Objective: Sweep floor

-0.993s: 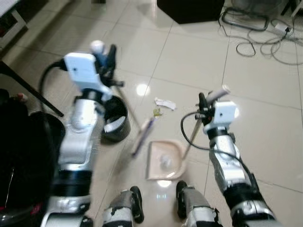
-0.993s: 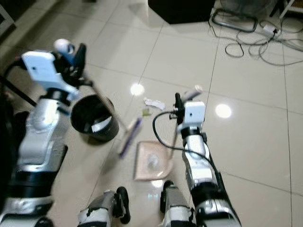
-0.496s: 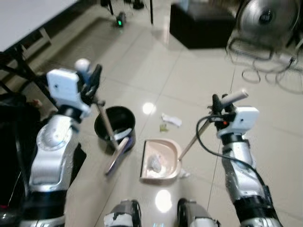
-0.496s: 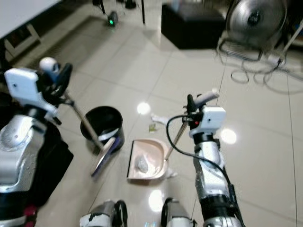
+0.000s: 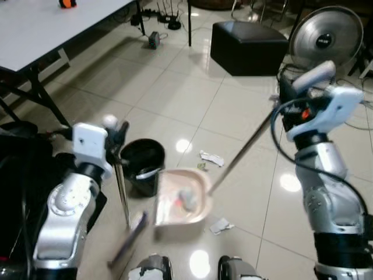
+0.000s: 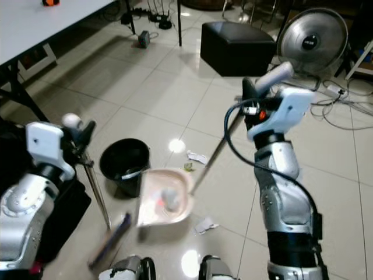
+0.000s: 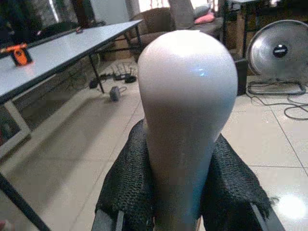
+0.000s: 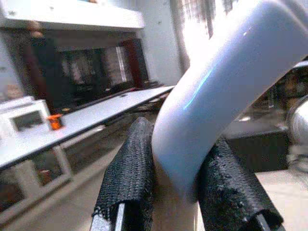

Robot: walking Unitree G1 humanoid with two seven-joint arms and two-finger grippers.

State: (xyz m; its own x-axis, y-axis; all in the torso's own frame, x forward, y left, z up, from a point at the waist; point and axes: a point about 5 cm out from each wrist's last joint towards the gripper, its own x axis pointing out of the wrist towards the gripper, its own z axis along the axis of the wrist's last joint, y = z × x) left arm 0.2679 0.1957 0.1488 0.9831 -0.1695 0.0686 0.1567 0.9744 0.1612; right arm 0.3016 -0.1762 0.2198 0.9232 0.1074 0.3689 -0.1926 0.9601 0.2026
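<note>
The right pincer (image 6: pixel 256 102), clenched around the pale curved grip of the long-handled pink plastic dustpan (image 5: pixel 180 201), has risen well above where it was a second ago, and the pan has come up off the glossy cream tiled floor (image 5: pixel 175 76) with it: half a second back the pan lay flat on the tiles in front of the robot's feet, and now it hangs tilted on its slanting stem, blurred with motion, just beside the round black plastic waste bin (image 5: pixel 143 166). A grey crumpled wad of swept-up litter (image 5: pixel 187 197) sits inside the pan. The left pincer (image 5: pixel 116 149) is closed on the rounded white top of the thin-handled hand broom (image 5: pixel 125 207), whose dark bristle head has swung back toward the robot's left foot and seems lifted clear of the debris. The head camera has also tipped upward, so a black ottoman (image 5: pixel 250 38), a round silver floor fan (image 5: pixel 326 38) and a white-topped bench (image 5: pixel 52 29) are now in sight; that is the view moving, not the furniture. My reading is that sweeping has given way to emptying the pan into the bin. The job is not finished, though: a white crumpled paper scrap (image 5: pixel 211 158) and a small greenish bit lie beyond the pan, and another torn white scrap (image 5: pixel 220 225) rests on the tiles near the feet, so another pass looks necessary.
</note>
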